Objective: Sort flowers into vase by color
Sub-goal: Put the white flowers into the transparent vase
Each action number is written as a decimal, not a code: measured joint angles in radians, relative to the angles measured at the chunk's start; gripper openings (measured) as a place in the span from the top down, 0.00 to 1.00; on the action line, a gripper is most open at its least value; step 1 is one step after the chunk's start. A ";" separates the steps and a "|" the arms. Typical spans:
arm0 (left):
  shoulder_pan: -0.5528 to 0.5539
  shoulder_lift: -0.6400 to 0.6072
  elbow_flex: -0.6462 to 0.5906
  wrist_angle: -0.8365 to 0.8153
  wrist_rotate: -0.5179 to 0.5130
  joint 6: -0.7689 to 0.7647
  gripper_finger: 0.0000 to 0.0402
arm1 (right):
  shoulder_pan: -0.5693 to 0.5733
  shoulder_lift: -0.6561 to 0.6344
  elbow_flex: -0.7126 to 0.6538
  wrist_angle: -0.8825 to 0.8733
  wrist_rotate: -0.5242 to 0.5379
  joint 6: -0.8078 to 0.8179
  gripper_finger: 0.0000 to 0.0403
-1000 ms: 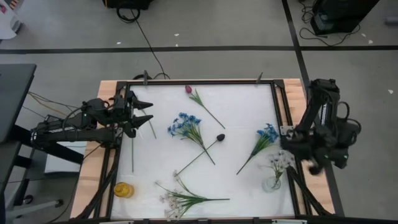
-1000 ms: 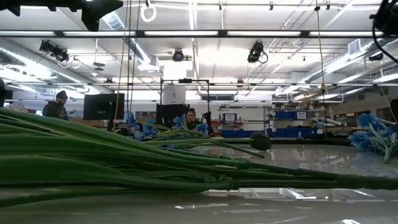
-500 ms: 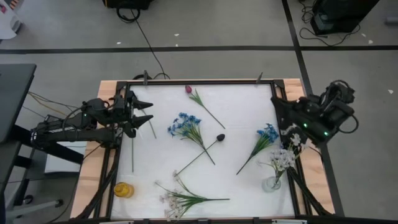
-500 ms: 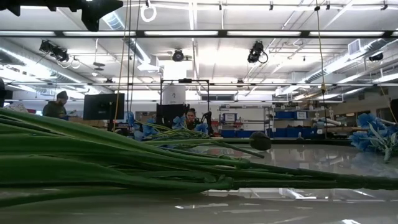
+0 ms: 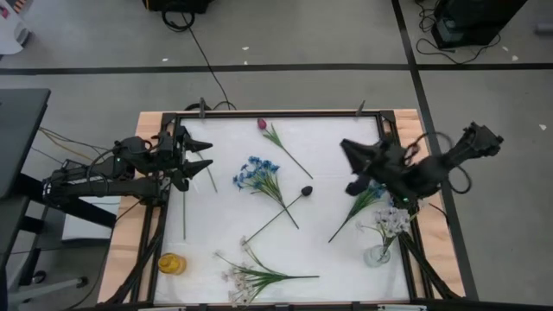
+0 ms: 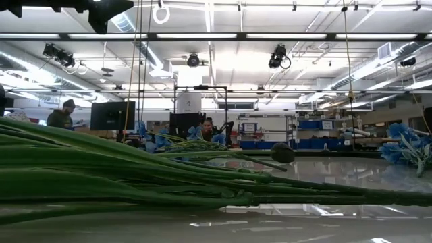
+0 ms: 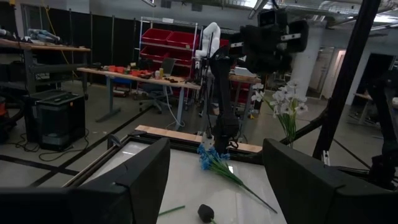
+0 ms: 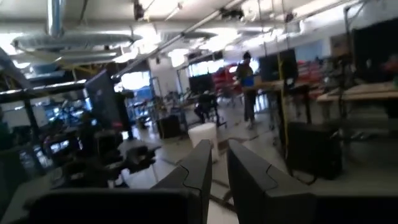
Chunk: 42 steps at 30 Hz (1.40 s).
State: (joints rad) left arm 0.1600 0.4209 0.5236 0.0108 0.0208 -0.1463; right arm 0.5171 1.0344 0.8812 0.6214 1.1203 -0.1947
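Observation:
Flowers lie flat on the white table top. A blue bunch [image 5: 257, 176] lies at the middle and a second blue bunch [image 5: 371, 190] at the right. A red-purple tulip [image 5: 262, 124] lies at the far side, a blackish bud [image 5: 306, 191] in the centre, and white sprays [image 5: 246, 276] at the near edge. More white blossoms [image 5: 390, 221] stand in a glass vase [image 5: 378, 255] at the near right. My right gripper [image 5: 349, 168] is in the air by the right blue bunch's blossoms, touching nothing; its fingers [image 8: 205, 163] stand close together. My left gripper [image 5: 195, 161] waits open at the left edge.
A yellow vase [image 5: 171, 263] stands at the near left corner. A bare green stem [image 5: 183, 212] lies along the left side. A dark frame [image 5: 276, 115] borders the table top. In the low view, green stems [image 6: 135, 177] fill the foreground. People show far off in the room.
My right arm has swung in from beyond the table's right edge and reached toward the table's left. Its gripper now hangs over the right blue bunch. No flower has moved.

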 joint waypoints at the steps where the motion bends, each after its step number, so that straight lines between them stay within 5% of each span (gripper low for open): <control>1: 0.000 0.000 0.000 0.000 0.000 0.000 0.35 | -0.025 0.011 0.009 -0.063 -0.040 0.065 0.85; 12: 0.000 0.000 0.000 0.000 0.000 0.000 0.35 | -0.395 0.147 0.148 -0.641 -0.469 0.645 0.85; 18: 0.000 0.000 0.000 0.000 0.000 0.000 0.35 | -0.596 0.305 0.177 -0.748 -0.862 0.803 0.86; 24: 0.000 0.000 0.000 0.000 0.000 0.000 0.35 | -0.570 0.486 0.177 -0.725 -1.073 0.896 0.92; 30: 0.000 0.000 0.000 0.000 0.000 0.000 0.35 | -0.467 0.621 0.186 -0.703 -1.125 0.910 0.96; 36: 0.000 0.000 0.000 0.000 0.000 0.000 0.35 | -0.385 0.745 0.266 -0.730 -1.157 0.890 0.90; 42: 0.000 0.000 0.000 0.000 0.000 0.000 0.35 | -0.324 0.866 0.393 -0.944 -1.192 0.784 0.80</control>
State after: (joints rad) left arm 0.1598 0.4206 0.5236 0.0110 0.0208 -0.1463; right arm 0.1933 1.9001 1.2743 -0.3230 -0.0720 0.5891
